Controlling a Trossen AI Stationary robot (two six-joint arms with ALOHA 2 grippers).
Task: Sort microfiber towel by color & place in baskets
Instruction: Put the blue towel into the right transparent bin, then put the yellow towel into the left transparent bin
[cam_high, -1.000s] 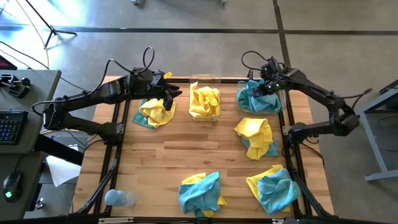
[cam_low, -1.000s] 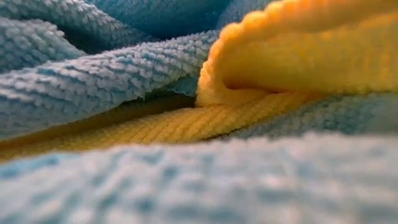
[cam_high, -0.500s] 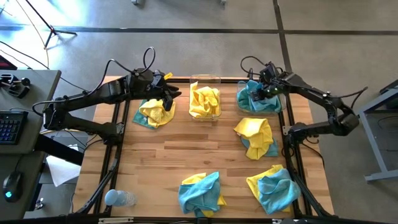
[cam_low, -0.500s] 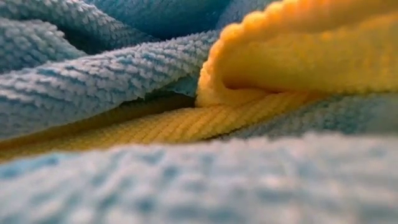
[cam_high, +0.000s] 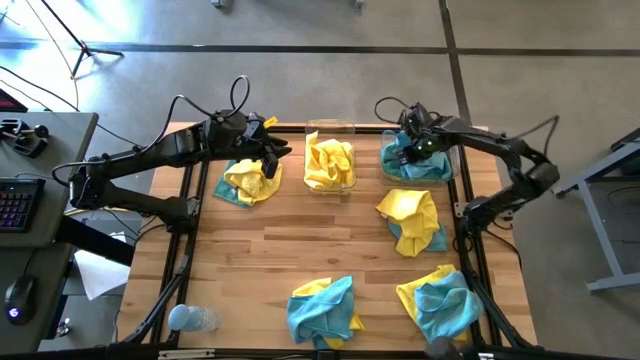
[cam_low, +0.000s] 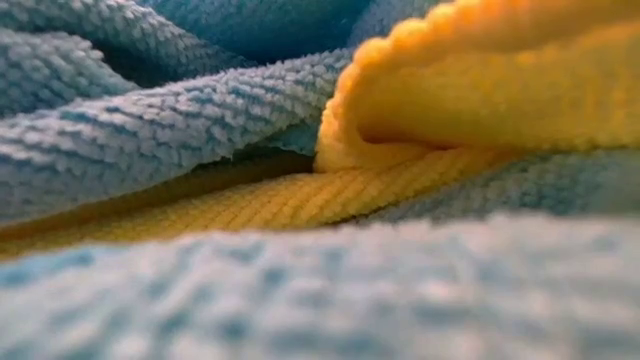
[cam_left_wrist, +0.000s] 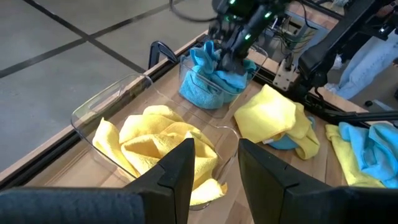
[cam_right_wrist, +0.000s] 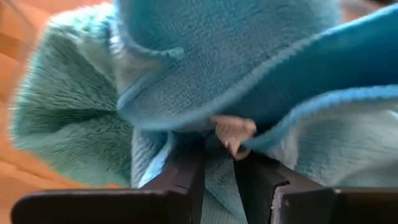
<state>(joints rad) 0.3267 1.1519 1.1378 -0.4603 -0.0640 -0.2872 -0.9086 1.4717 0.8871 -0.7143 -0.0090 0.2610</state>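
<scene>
Pinching teal towel (cam_right_wrist: 261, 74): neither tool

Two dark, jointed robot arms

Both the left arm (cam_high: 150, 160) and the right arm (cam_high: 500, 160) are matte black with slim links, and thin black cables loop above each wrist. The left gripper (cam_left_wrist: 214, 171) has flat, squared black fingers; the right gripper (cam_right_wrist: 217, 177) looks the same, with small green lights glowing on its wrist.
</scene>
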